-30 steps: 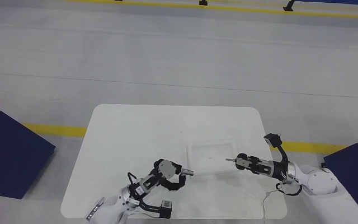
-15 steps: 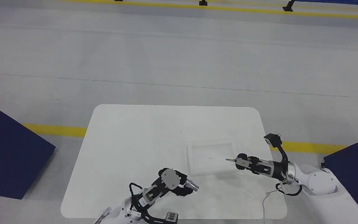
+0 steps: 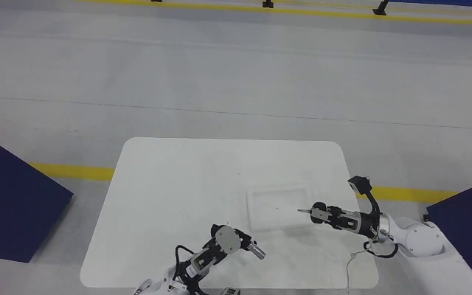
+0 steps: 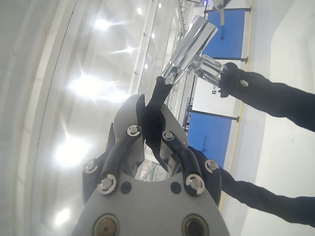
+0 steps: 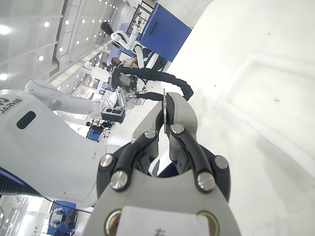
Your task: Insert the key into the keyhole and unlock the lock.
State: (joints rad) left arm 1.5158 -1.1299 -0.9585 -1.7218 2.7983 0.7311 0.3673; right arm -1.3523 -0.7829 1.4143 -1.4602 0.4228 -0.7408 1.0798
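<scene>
My left gripper (image 4: 150, 103) is shut on the black sheathed cable (image 4: 157, 92) of a cable lock. Its shiny metal lock cylinder (image 4: 194, 41) juts out past the fingertips. In the top view this gripper (image 3: 234, 240) hovers near the table's front edge, with the lock cylinder (image 3: 254, 249) pointing right. My right gripper (image 5: 166, 100) is shut on the thin metal key (image 5: 164, 114), seen edge-on. From above, the right gripper (image 3: 317, 213) is over the table's right side and the key (image 3: 302, 211) points left, well apart from the lock. The keyhole is hidden.
A shallow white tray (image 3: 254, 193) lies on the white table (image 3: 169, 177) between the two arms. The loose black cable (image 5: 172, 79) loops away from the lock. Blue barriers (image 3: 29, 199) stand on the floor to either side.
My left arm has drawn back toward the table's front edge and shifted slightly right, carrying the lock lower in the top view. The right arm and key have stayed still.
</scene>
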